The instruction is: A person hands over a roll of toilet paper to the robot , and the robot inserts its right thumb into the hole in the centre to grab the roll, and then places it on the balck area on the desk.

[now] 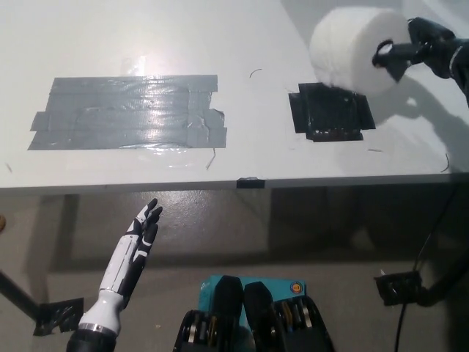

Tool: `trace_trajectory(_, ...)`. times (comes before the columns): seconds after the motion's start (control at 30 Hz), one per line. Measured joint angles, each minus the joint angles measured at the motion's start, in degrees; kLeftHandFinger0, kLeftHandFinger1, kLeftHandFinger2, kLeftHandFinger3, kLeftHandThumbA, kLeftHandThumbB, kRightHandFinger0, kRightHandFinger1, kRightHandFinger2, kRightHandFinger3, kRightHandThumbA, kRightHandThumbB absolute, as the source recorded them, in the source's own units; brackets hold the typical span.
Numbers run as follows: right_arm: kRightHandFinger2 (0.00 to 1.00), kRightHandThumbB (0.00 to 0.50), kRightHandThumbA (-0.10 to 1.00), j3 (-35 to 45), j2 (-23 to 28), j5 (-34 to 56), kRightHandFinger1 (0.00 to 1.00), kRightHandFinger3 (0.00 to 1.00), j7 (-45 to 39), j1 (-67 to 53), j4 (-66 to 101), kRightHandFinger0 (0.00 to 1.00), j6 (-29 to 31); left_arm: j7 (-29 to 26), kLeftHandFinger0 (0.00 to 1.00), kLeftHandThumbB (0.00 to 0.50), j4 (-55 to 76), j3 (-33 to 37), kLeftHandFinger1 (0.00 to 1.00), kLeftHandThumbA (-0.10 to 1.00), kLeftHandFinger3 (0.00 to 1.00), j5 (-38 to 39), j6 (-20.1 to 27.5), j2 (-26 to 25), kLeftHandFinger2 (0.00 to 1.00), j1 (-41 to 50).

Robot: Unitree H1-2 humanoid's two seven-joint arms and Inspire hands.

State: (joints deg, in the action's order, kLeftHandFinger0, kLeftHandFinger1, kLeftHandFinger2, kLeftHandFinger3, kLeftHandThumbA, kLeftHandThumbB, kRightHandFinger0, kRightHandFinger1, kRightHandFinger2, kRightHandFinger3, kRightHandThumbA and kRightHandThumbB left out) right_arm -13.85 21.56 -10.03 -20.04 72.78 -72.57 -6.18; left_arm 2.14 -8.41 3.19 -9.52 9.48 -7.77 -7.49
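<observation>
- Carrying the toilet paper roll on my right hand, thumb pushed into the centre hole, the other fingers curled at the roll's end face. Hold looks firm; the roll rides off the desk, core lying roughly level.
- Roll sits at the upper right of the head view, its lower edge just over the far edge of the black area. Whether it hangs clear of the surface or brushes it, I cannot tell from this angle.
- Step in hand, as I judge it: bring the roll toward me and down until it is centred over the black patch, then set it.
- Doing it well: keep the thumb deep in the hole so the roll does not swing or slide off; move slowly, since soft paper gives little grip.
- Lower until the roll's weight rests on the patch before loosening anything. If it lands on its curved side it may wander, so check it is steady.
- Withdraw the thumb straight along the core, not sideways, or it will drag the roll off the patch.
- Right arm reaches in from the right edge, forearm mostly out of frame, hand pointing toward picture left.
- Left hand idle below the desk edge at lower left, fingers straight and loosely spread, holding nothing.
- Grey tape patch on the left of the desk is not the target.
</observation>
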Motion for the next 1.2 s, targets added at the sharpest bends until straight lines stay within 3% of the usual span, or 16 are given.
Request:
trace_trajectory(0.17,1.00,0.154,-0.10,-5.8,0.0,-4.0,0.81,0.95,0.0,0.6,-0.3,0.34,2.5,0.0,1.00,0.036,0.0,0.0,1.00,1.00,1.00,0.0,0.0,0.0,1.00,0.0)
trace_trajectory(0.2,1.00,0.161,-0.10,-6.8,0.0,-4.7,0.85,0.92,0.0,1.0,-0.4,0.53,2.6,0.0,1.00,0.036,0.1,0.0,1.00,1.00,1.00,0.0,0.0,0.0,1.00,0.0)
trace_trajectory(0.23,0.95,0.157,-0.10,-7.1,0.0,-4.9,0.71,0.86,0.0,1.2,-0.5,0.50,2.6,0.0,1.00,0.035,0.1,0.0,1.00,1.00,1.00,0.0,0.0,0.0,1.00,0.0)
trace_trajectory(0.3,0.93,0.151,-0.10,-8.3,0.0,-6.1,0.61,0.84,0.0,2.3,-0.9,0.30,2.9,0.0,1.00,0.035,0.1,0.0,1.00,1.00,1.00,-0.1,0.0,0.0,1.00,0.0)
trace_trajectory(0.47,0.94,0.137,-0.10,-9.7,0.0,-7.6,0.52,0.89,0.0,4.3,-1.1,0.07,3.3,0.0,1.00,0.013,0.2,0.0,1.00,1.00,1.00,-0.2,-0.1,0.0,1.00,0.0)
trace_trajectory(0.53,0.96,0.150,-0.10,-9.8,0.0,-8.0,0.55,0.89,0.0,4.5,-1.1,0.04,3.4,0.0,1.00,0.019,0.3,0.0,1.00,1.00,1.00,-0.2,-0.1,0.0,1.00,0.0)
trace_trajectory(0.57,0.98,0.151,-0.10,-9.9,0.0,-8.3,0.59,0.91,0.0,4.5,-1.2,0.12,3.5,0.0,1.00,0.031,0.2,0.0,1.00,1.00,1.00,-0.2,-0.1,0.0,1.00,0.0)
trace_trajectory(0.67,1.00,0.140,-0.10,-10.2,-0.1,-8.9,0.67,0.93,0.0,4.6,-1.5,0.06,3.5,0.0,1.00,0.030,0.2,0.0,1.00,1.00,1.00,-0.3,-0.1,0.0,1.00,0.0)
trace_trajectory(0.7,0.96,0.140,-0.10,-10.3,-0.1,-9.1,0.66,0.81,-0.2,4.6,-1.6,0.01,3.5,0.0,1.00,0.028,0.2,-0.1,1.00,1.00,1.00,-0.3,-0.1,0.0,1.00,0.0)
trace_trajectory(0.77,0.94,0.133,-0.10,-10.7,-0.1,-9.5,0.71,0.76,-0.6,4.7,-1.7,0.10,3.5,0.0,1.00,0.028,0.2,-0.1,1.00,1.00,1.00,-0.3,-0.1,0.0,1.00,-0.1)
trace_trajectory(0.87,0.93,0.141,-0.10,-11.9,-0.1,-10.4,0.69,0.77,-1.9,5.2,-2.0,0.04,3.4,0.0,1.00,0.029,0.2,-0.1,1.00,1.00,1.00,-0.3,-0.1,0.0,1.00,-0.2)
trace_trajectory(0.97,0.96,0.147,-0.10,-12.9,-0.2,-11.2,0.71,0.56,-3.6,6.0,-2.4,0.07,3.0,0.0,1.00,0.025,0.2,-0.1,1.00,1.00,1.00,-0.3,-0.1,0.0,1.00,-0.3)
trace_trajectory(1.0,0.98,0.147,-0.10,-13.3,-0.4,-11.6,0.72,0.56,-4.6,6.4,-2.9,0.08,2.8,0.0,1.00,0.025,0.2,-0.1,1.00,1.00,1.00,-0.3,-0.1,0.0,1.00,-0.3)
trace_trajectory(1.07,1.00,0.134,-0.10,-14.2,-0.8,-12.2,0.77,0.58,-5.6,6.9,-3.5,0.12,2.6,0.0,1.00,0.022,0.2,-0.1,1.00,1.00,1.00,-0.4,-0.1,0.0,1.00,-0.3)
trace_trajectory(1.17,0.98,0.132,-0.10,-16.8,-1.4,-13.7,0.69,0.89,-7.1,6.9,-4.4,0.16,2.7,0.0,1.00,0.019,0.2,-0.1,1.00,1.00,1.00,-0.4,-0.1,0.0,1.00,-0.4)
trace_trajectory(1.2,0.90,0.129,-0.10,-17.3,-1.6,-14.0,0.63,0.99,-7.4,6.9,-4.6,0.15,2.8,0.0,1.00,0.018,0.2,-0.1,1.00,1.00,1.00,-0.4,-0.1,0.0,1.00,-0.4)
